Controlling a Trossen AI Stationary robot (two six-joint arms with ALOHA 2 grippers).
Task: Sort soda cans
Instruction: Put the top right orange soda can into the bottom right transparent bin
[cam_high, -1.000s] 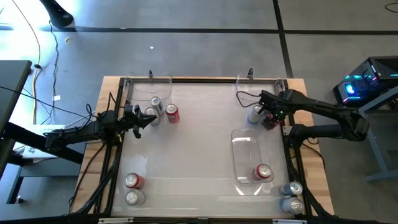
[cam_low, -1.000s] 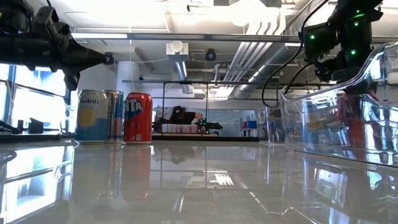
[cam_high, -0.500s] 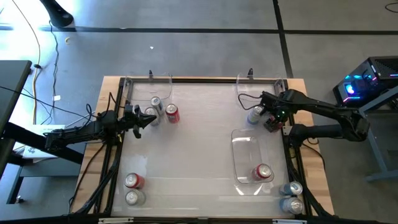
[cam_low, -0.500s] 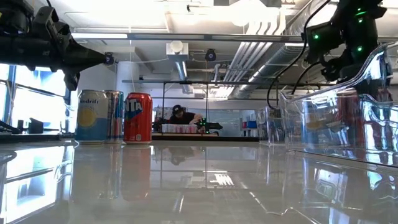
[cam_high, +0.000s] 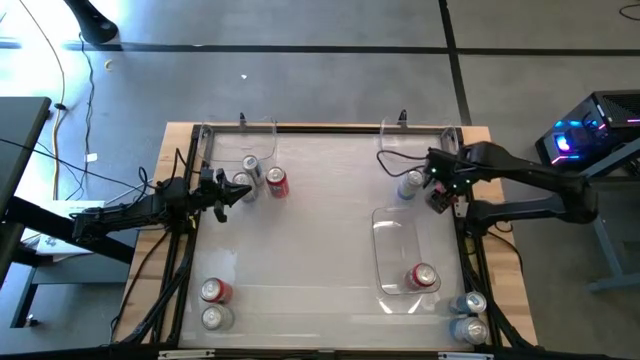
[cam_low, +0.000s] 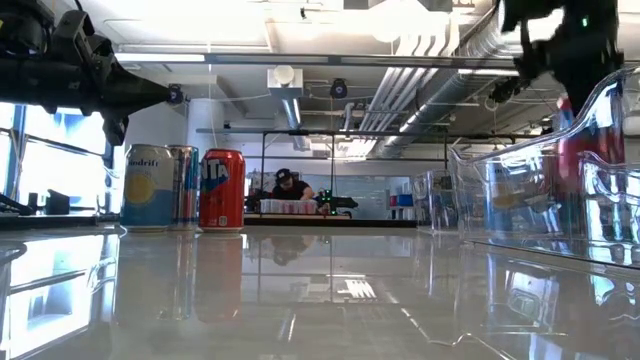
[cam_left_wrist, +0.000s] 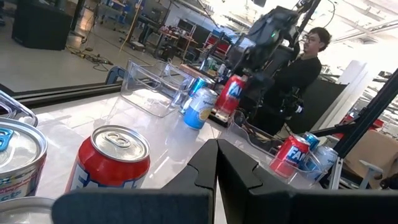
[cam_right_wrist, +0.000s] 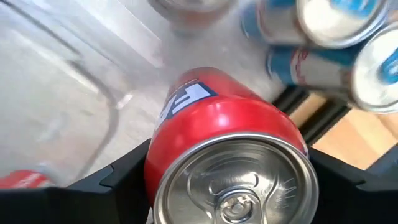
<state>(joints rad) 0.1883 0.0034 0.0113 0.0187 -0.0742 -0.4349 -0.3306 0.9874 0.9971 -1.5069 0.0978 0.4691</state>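
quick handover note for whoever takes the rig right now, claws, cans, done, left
Right claw: shut on a red can, lifted by the table's right edge, next to a blue can.
Left claw: shut, empty, waiting beside the three cans at far left.
Done: one red can sits in the clear bin.
Left: the held can, two cans at near left, two at near right, and the far groups.

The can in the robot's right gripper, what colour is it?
Red, with a silver top. The can sits between the right gripper fingers, clearest in the right wrist view.
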